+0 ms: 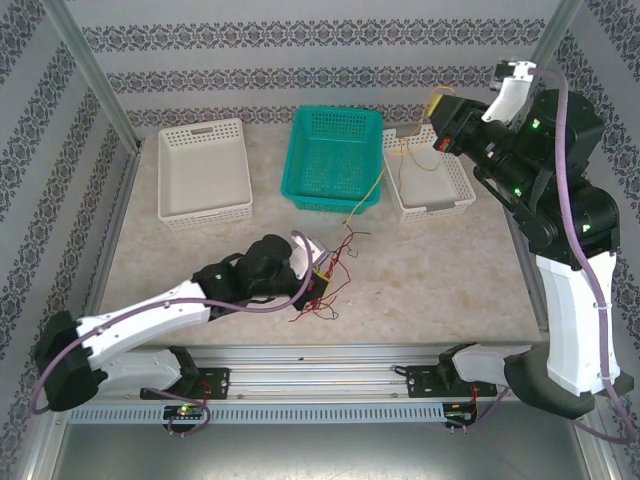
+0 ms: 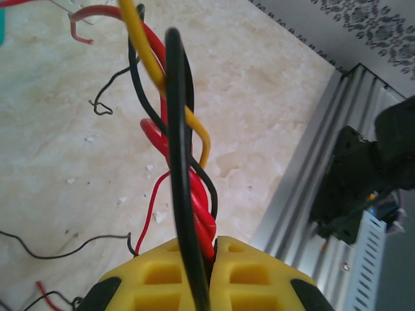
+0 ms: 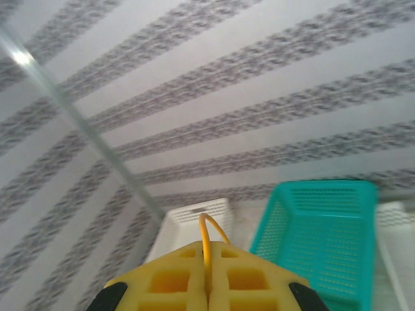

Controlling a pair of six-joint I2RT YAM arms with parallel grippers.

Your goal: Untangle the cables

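The left gripper (image 2: 211, 253) is clamping shut on the twisted bundle of cables (image 2: 185, 162). Red and black strands are passing together between its yellow fingers (image 2: 162, 278). In the overhead view this gripper (image 1: 322, 283) is sitting low over the table (image 1: 200, 260), near its front centre, with loose red and black ends spreading just beside it.

The right gripper (image 3: 209, 259) is closed on a single yellow cable (image 3: 206, 233), which is looping up out of the seam between its fingers. This gripper (image 1: 442, 130) is raised at the far right, above the right white basket (image 1: 435, 212).

The yellow cable (image 1: 364, 200) is running from the right gripper down past the corner of the teal basket (image 1: 335, 160) toward the tangle. Its long axis is lying diagonally, far right and high to near centre and low, with the two grippers well apart along it.

Judgement: separation is depending on a pull along this diagonal. The left gripper, nearer the knot, is serving as anchor. Risk: the twisted bundle is likely to drag red and black strands along.
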